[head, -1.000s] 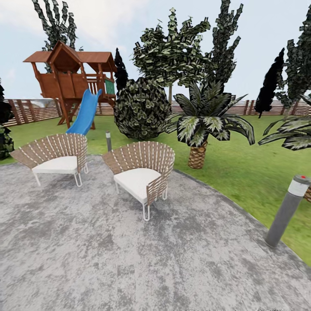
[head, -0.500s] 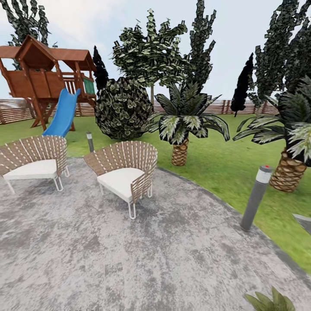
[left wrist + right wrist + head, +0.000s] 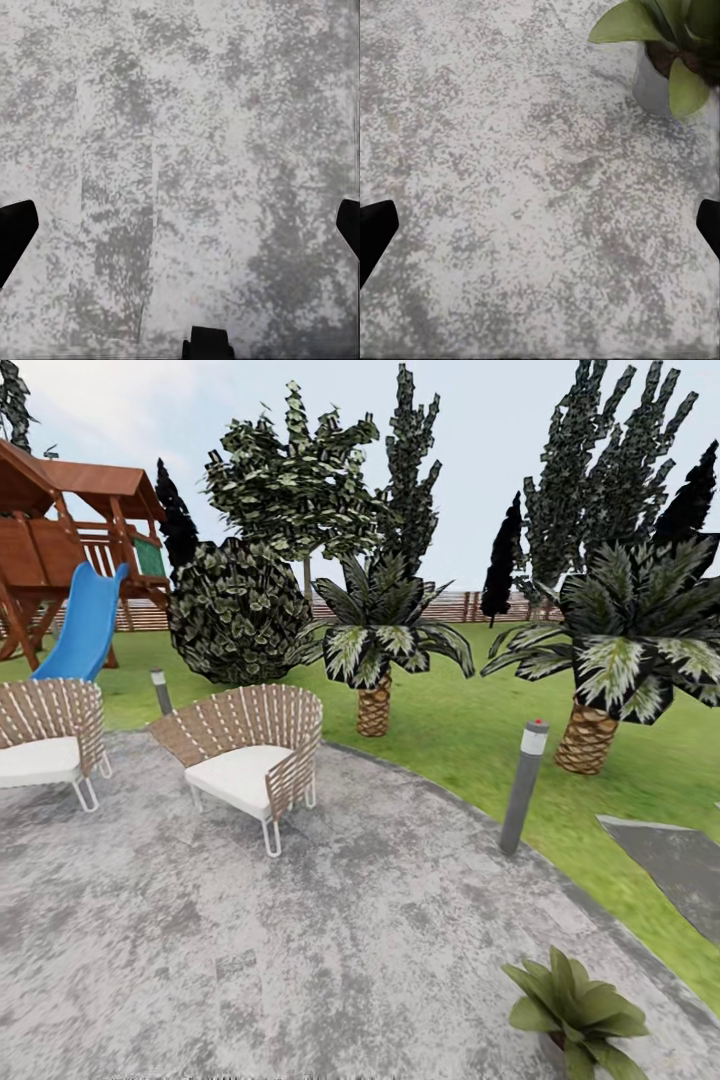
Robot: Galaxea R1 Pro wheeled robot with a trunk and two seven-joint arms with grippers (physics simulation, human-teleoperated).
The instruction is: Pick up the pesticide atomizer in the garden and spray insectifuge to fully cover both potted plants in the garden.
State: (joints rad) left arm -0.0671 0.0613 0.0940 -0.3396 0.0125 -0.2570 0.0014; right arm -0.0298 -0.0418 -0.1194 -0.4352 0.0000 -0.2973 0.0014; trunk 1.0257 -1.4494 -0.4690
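One potted plant (image 3: 573, 1010), a low rosette of broad olive-green leaves, stands on the round grey patio (image 3: 330, 940) near its right rim. The right wrist view has the same potted plant (image 3: 669, 45) in its small grey pot. My right gripper (image 3: 540, 232) is open above bare paving, a short way from the pot, its dark fingertips (image 3: 375, 229) far apart. Over the same paving, my left gripper (image 3: 180, 232) is also open with nothing between its fingertips (image 3: 15, 232). The pesticide atomizer and the second potted plant are out of view.
Two wicker chairs (image 3: 250, 755) (image 3: 45, 740) stand on the patio's left. A grey bollard light (image 3: 523, 785) marks the patio's right rim, another (image 3: 160, 690) stands behind the chairs. Striped-leaf palms (image 3: 375, 650) (image 3: 620, 650), a stepping stone (image 3: 675, 860), a playhouse slide (image 3: 85, 625) and the fence (image 3: 470, 607) lie on the lawn beyond.
The camera has turned to the right, so the whole scene has slid left. The potted plant has come into view at the lower right of the head view.
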